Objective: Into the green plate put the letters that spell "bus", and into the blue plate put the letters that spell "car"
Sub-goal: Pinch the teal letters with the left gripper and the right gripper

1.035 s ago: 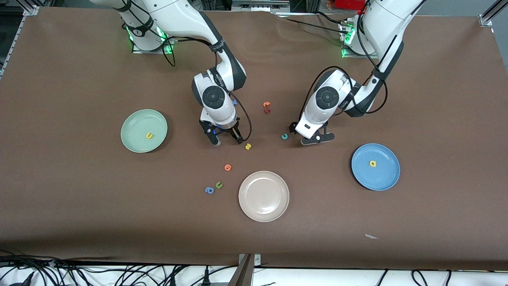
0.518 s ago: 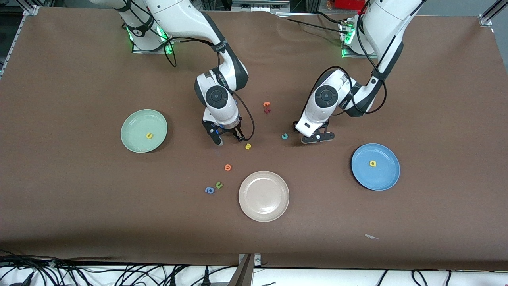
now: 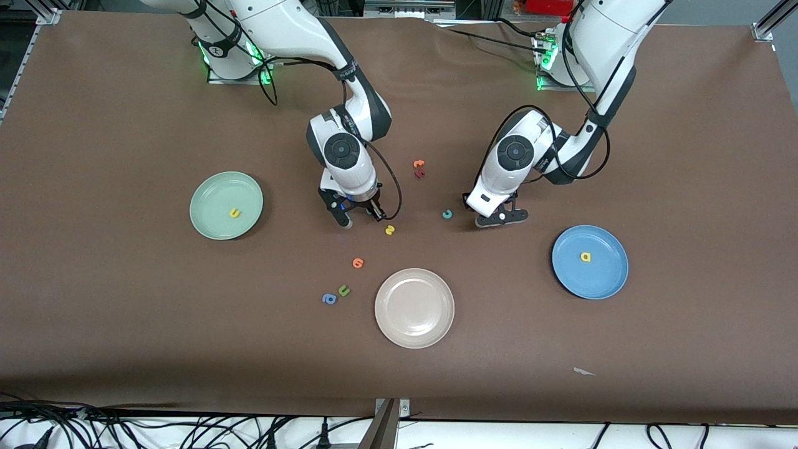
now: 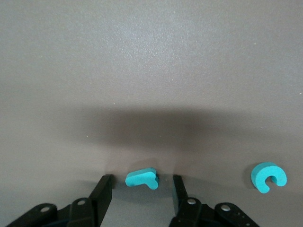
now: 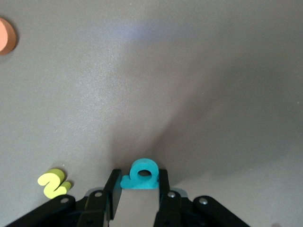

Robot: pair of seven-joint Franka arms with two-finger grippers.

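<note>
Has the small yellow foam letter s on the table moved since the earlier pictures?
No. The small yellow foam letter s lies at the same spot between the round cream-white plate and the right gripper.

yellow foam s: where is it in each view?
Front view: yellow foam letter s on the table beside the right tool.
Right wrist view: the s beside the right tool, which pinches a teal foam letter b.
Left wrist view: not in it.
Shared landmark: the right tool.
</note>
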